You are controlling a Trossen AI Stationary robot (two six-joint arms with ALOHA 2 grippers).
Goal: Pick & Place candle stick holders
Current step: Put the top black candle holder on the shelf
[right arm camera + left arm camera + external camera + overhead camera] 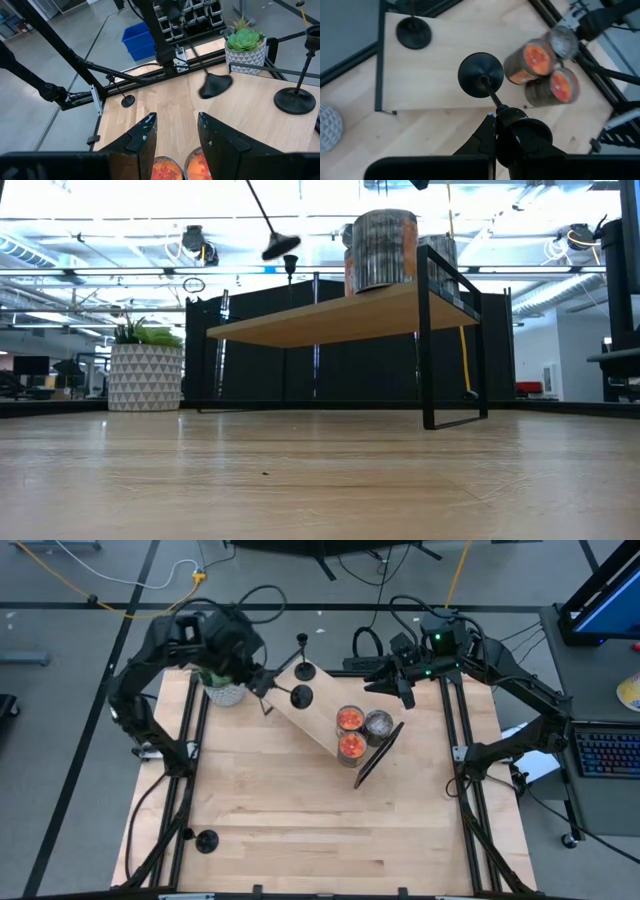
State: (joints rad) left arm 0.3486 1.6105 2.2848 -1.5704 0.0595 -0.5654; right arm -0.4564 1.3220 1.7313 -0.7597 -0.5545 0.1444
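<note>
The left tool (496, 116) is closed on a candlestick holder (481, 75), its base tilted out ahead above the shelf (440, 90). The right tool (175, 131) hangs open and empty above the candles (350, 720).

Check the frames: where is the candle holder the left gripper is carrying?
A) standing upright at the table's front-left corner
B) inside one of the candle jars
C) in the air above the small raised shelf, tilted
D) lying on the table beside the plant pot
C: the left gripper grips the candle holder by its stem, base hanging tilted above the shelf, clear of the board in the low view.
</note>
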